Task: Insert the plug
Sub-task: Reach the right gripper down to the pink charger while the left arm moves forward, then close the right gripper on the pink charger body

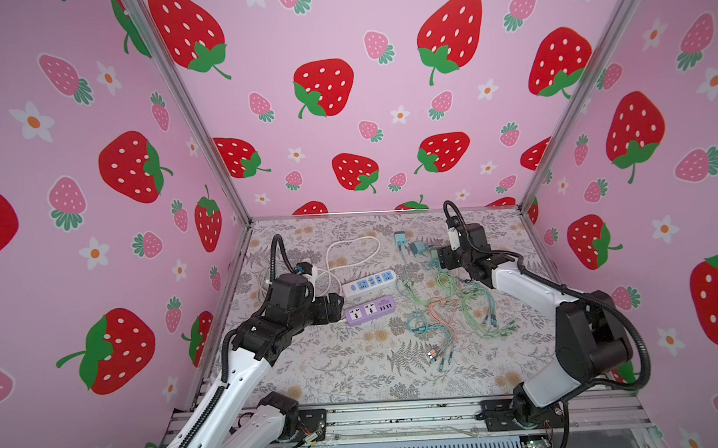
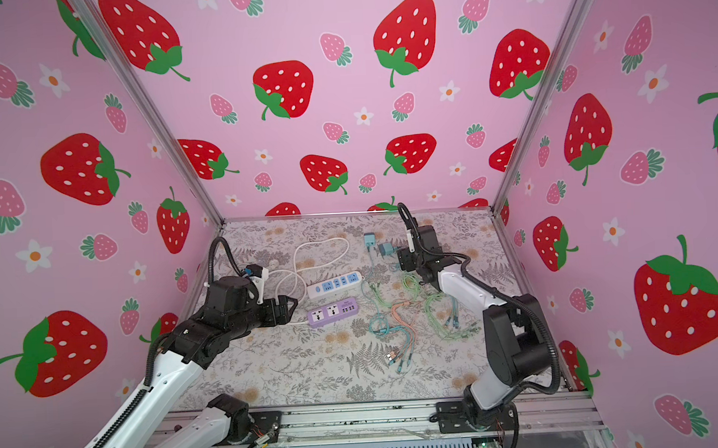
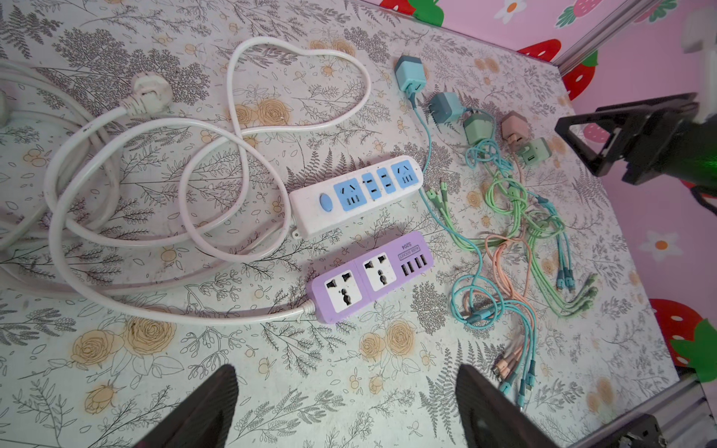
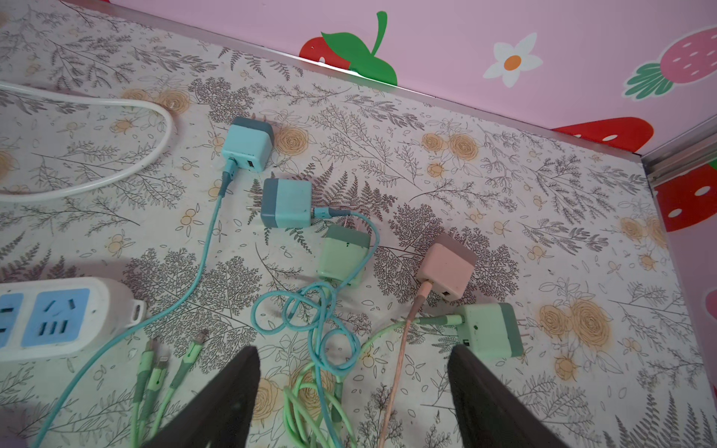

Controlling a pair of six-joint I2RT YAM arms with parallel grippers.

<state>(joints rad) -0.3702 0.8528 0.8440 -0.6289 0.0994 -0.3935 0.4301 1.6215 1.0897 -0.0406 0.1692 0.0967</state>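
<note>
Just ahead of rt pincer (image 4: 353, 349), pink plug (image 4: 446, 271) lies, not touching.

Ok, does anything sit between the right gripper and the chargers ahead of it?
Nothing solid. Only loose cable: teal loops and the pink cable lie between the open right gripper and the green charger and pink charger.

The purple power strip (image 3: 361, 273) bears "S204"; the smaller line beside it is unreadable
</note>
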